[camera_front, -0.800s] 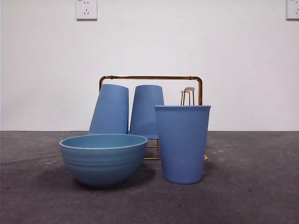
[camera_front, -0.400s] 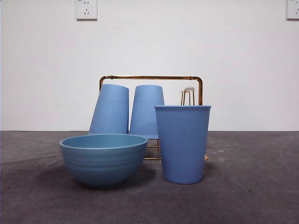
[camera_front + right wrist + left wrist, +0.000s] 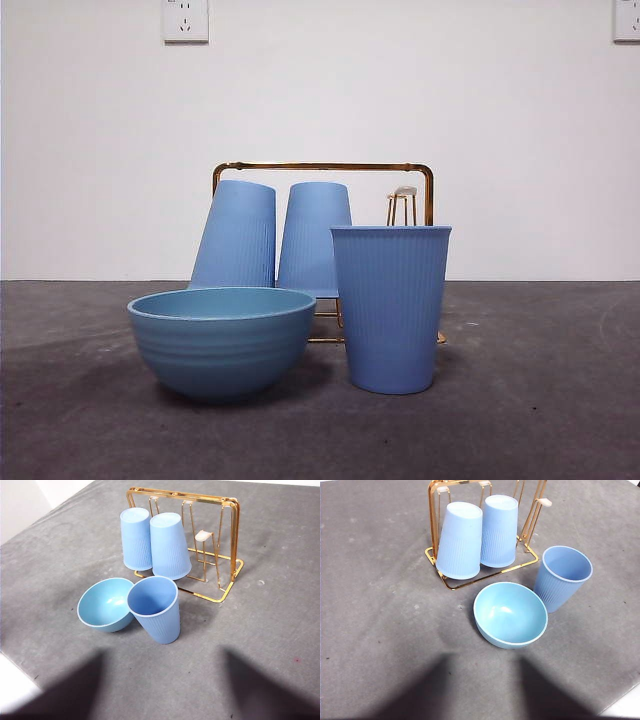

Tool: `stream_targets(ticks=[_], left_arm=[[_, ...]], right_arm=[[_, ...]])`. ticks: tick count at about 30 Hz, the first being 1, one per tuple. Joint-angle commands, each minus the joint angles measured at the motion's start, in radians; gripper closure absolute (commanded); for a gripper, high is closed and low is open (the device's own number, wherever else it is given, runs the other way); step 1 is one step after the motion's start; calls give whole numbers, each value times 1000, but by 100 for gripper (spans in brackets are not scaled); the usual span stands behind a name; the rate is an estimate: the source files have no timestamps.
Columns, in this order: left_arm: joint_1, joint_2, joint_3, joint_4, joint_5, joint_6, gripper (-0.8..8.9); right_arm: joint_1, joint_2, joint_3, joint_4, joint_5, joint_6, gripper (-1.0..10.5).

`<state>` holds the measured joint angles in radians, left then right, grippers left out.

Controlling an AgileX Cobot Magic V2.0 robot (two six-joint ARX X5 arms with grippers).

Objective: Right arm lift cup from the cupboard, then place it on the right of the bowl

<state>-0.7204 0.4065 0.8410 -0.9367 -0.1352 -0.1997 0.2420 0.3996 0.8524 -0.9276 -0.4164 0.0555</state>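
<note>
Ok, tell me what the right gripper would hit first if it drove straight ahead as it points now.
Probably the upright cup beside the bowl: it sits near mid-picture in the right wrist view, nearer than the rack. The jaws themselves don't show, so this line is a rough guess.

The cup (image 3: 563,577) stands upright, mouth open upward, on the grey table (image 3: 380,620), just beside the bowl (image 3: 510,614). The gold wire cupboard (image 3: 434,530) stands beyond them. Two more blue cups (image 3: 461,540) sit inverted on its pegs, side by side. One peg (image 3: 544,502) is bare.
</note>
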Motion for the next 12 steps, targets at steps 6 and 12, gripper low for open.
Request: stream_targets(ticks=[6, 12], left_arm=[[-5, 4, 7, 18, -4, -4, 792], [-5, 4, 7, 18, -4, -4, 792]], right_arm=[[4, 3, 13, 7, -2, -11, 937], [4, 3, 13, 7, -2, -11, 937]])
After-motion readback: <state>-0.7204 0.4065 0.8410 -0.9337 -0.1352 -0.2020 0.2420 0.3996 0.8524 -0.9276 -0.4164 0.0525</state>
